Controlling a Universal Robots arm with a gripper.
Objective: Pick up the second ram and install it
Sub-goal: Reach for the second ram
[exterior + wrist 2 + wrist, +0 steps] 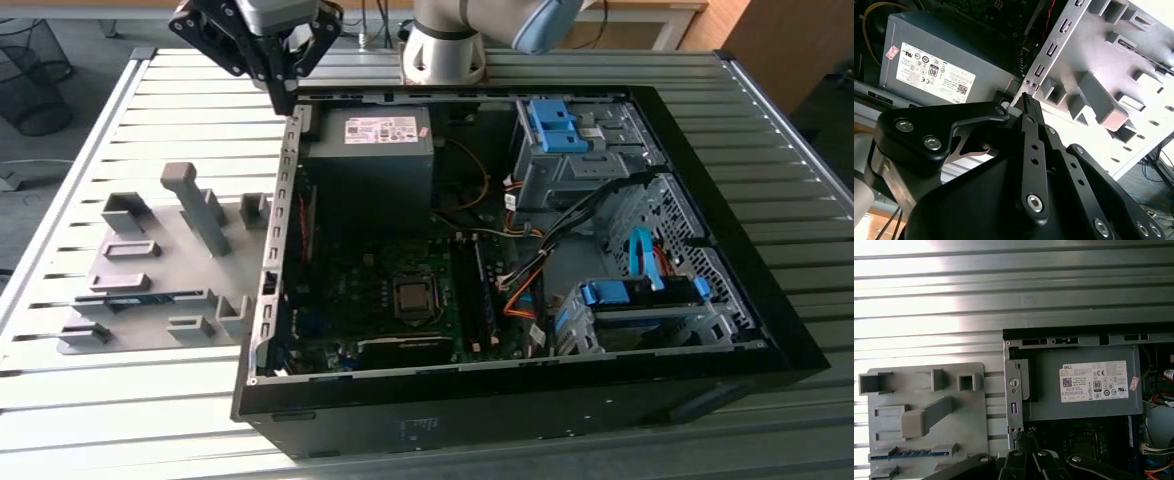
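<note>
The gripper (pixel 284 95) hangs above the far edge of the open computer case (pixel 747 300), over the corner where the case wall meets the power supply (pixel 367 150). In the second wrist view the gripper (pixel 1026 100) has its jaws drawn together to a single point with nothing between them. It carries no part.

The second ram (pixel 138 298) is not yet picked up. It lies edge-up in a slot of the grey holder plate (pixel 187 270), which sits flat on the slatted metal table (pixel 120 420) just beside the case, on the exterior view's left. In the first wrist view the second ram (pixel 910 454) shows as a thin blue strip seated between two low blocks of the holder plate (pixel 969 415). The slot seems meant to keep the stick upright on its long edge, so that its top is free to be gripped from above.

The gripper stands well apart from the stick, nearer the far side of the table, while the stick rests towards the near end of the plate. The memory slots run beside the processor socket on the board inside the case; whether one is already filled is hard to tell from here.
</note>
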